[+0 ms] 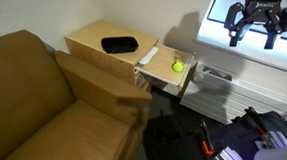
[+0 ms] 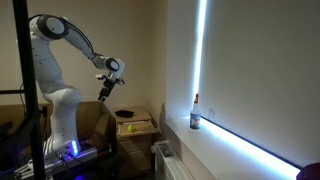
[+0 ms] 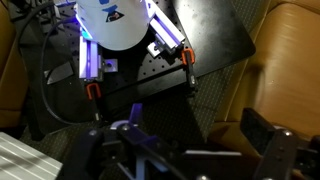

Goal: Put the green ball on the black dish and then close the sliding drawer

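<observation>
The green ball (image 1: 177,65) is seen inside the pulled-out sliding drawer (image 1: 164,77), right of the black dish (image 1: 119,44) on the bench (image 1: 86,36). The claw (image 1: 256,37) is held wide and empty high above, likely readied for descent.

The arm (image 2: 58,35) is glossy white — fat rounded segments with dark joint bands — ending in a black gripper (image 1: 255,37) (angular, two-pronged), with a blue glow at its base (image 2: 68,148).
</observation>
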`<state>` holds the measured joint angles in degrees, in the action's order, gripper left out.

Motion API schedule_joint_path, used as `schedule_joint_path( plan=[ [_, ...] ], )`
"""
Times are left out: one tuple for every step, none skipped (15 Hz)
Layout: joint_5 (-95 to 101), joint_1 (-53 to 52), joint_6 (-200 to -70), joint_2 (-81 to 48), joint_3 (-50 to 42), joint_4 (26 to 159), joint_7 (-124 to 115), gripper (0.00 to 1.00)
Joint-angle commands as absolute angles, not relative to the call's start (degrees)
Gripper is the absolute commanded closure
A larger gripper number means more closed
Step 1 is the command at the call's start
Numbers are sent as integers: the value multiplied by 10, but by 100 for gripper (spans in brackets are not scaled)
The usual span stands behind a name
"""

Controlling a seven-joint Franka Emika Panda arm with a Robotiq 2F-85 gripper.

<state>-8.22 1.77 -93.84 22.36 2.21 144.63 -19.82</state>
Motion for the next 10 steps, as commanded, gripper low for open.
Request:
schedule_joint_path(
  plan=[
    [-80,31,-945,210,15,1441,-199,0],
    [-79,33,-942,207,14,1439,-200,0],
    [-70,31,-948,208,20,1443,-204,0],
    [-68,28,-941,196,25,1445,-209,0],
    [-63,26,-924,172,29,1444,-216,0],
    [-93,28,-920,148,14,1445,-201,0],
    [-105,38,-920,129,-6,1438,-171,0],
    [-106,48,-919,113,-27,1431,-132,0],
    [-92,29,-928,162,4,1452,-182,0],
    [-93,34,-928,144,-11,1449,-163,0]
  ],
)
